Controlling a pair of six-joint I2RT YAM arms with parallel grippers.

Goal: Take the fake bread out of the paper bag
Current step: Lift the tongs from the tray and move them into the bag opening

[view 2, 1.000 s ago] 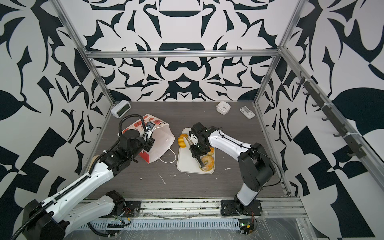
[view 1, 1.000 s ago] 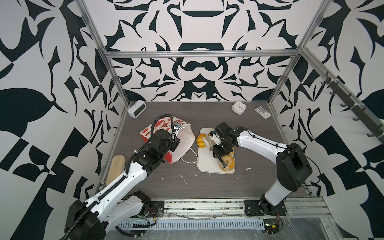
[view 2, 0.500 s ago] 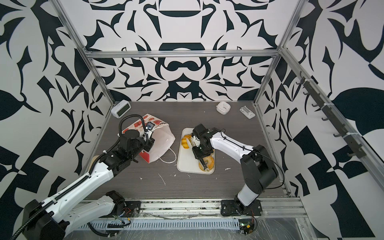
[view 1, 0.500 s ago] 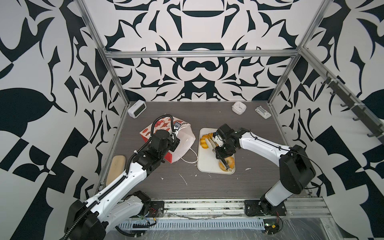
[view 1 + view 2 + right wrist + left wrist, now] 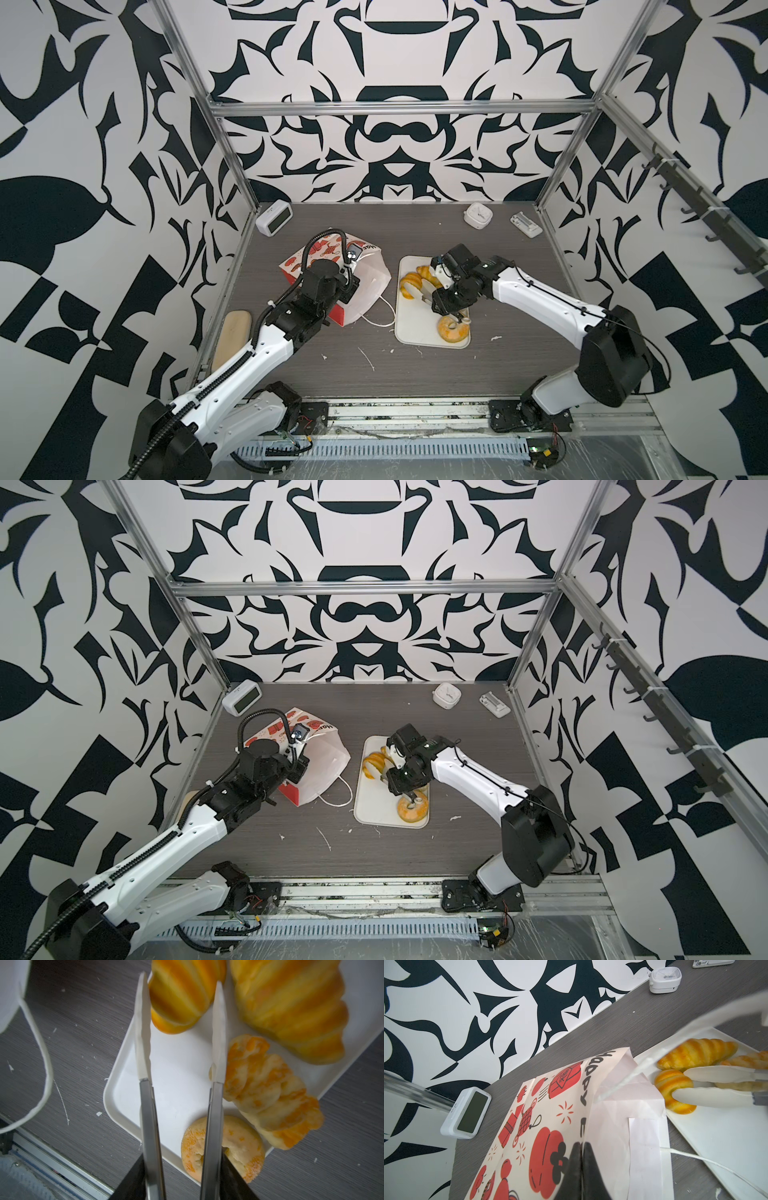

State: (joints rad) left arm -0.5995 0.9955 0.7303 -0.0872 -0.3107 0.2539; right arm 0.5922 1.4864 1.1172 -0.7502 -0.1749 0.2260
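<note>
Top views, bag: the paper bag [image 5: 370, 278] lay on its side, its mouth facing the white tray [image 5: 415, 332], with the left gripper [image 5: 347, 291] at its rim.
Top views, bread: a croissant [image 5: 368, 766] and a ring doughnut [image 5: 402, 813] lay on the tray, below the right gripper [image 5: 402, 780].
Left wrist: the left gripper was clamped on the bag's printed edge.
Right wrist: the right gripper clasped tongs [image 5: 216, 1105]. Their tips stood apart around the croissant's end, beside a crusty roll [image 5: 270, 1093].
</note>
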